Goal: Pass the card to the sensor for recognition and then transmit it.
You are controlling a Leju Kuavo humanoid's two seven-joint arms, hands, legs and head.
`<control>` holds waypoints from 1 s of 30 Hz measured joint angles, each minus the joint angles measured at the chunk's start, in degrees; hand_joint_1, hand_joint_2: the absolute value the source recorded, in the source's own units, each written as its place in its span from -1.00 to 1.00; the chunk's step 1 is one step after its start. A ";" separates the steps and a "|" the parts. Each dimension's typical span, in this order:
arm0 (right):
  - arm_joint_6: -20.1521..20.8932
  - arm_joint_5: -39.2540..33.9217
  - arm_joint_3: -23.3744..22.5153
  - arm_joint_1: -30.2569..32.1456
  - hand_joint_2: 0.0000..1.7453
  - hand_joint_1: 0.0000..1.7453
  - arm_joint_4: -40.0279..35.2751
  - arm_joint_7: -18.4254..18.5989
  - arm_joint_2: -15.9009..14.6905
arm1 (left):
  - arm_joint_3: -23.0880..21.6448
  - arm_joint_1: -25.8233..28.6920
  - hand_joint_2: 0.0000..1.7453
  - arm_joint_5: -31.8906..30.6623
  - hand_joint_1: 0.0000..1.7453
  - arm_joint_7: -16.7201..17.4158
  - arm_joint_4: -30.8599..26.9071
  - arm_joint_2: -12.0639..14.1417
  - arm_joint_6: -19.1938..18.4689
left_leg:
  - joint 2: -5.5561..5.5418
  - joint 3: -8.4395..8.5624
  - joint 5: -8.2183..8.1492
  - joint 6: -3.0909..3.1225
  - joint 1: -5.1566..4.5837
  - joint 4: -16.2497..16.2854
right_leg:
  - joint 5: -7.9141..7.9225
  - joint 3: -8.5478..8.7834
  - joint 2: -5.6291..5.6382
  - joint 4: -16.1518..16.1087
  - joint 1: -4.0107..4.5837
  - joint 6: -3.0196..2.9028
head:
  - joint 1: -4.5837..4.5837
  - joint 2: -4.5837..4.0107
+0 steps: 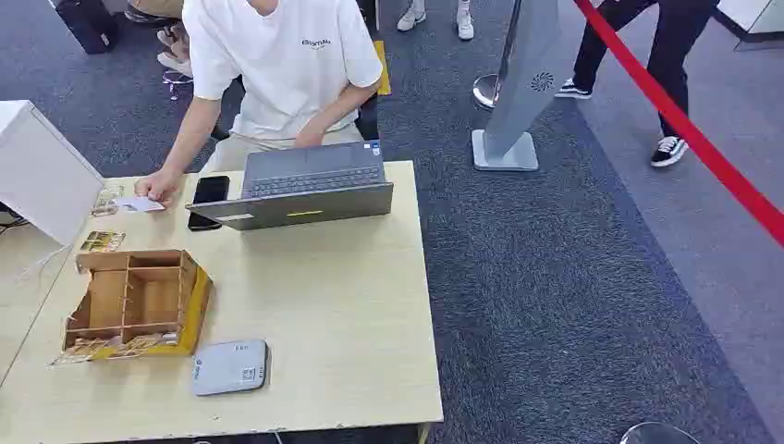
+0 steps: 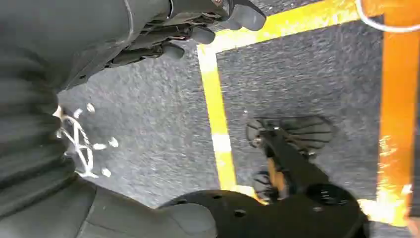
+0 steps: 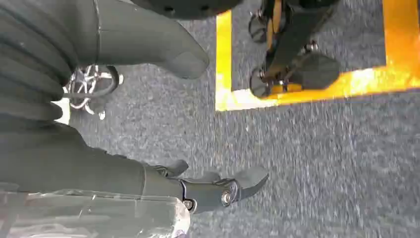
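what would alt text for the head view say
A person's hand rests on a white card at the far edge of a wooden table holding a laptop, phone, cardboard organizer and grey sensor box.

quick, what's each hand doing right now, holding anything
Left hand: open, fingers apart, holding nothing, hanging over the carpet.
Right hand: open, fingers apart, holding nothing, hanging over the carpet.
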 joint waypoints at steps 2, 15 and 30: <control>0.35 -2.41 2.12 0.49 1.00 -1.00 -0.35 0.28 -0.42 | -2.40 0.44 1.00 0.43 -1.00 0.75 -0.35 0.26 0.15 | 0.00 0.00 0.00 0.00 0.00 0.00 | 0.00 0.00 0.00 0.00 0.00 0.00 | 0.00 0.00; 1.51 -8.38 7.77 1.42 -1.00 -1.00 -1.49 1.55 -1.75 | -7.55 1.25 -1.00 2.51 -1.00 2.31 -1.38 1.35 0.74 | 0.00 0.00 -0.01 0.01 0.00 0.00 | 0.00 0.00 0.00 0.00 0.00 0.00 | -0.02 0.00; -2.23 8.14 -6.74 -1.73 -1.00 -1.00 0.31 -0.70 0.92 | 11.17 -1.47 1.00 4.54 -1.00 -1.95 -1.33 1.55 -1.18 | 0.00 0.00 0.01 0.00 0.00 0.00 | 0.00 0.01 0.00 0.00 0.00 0.00 | -0.02 0.00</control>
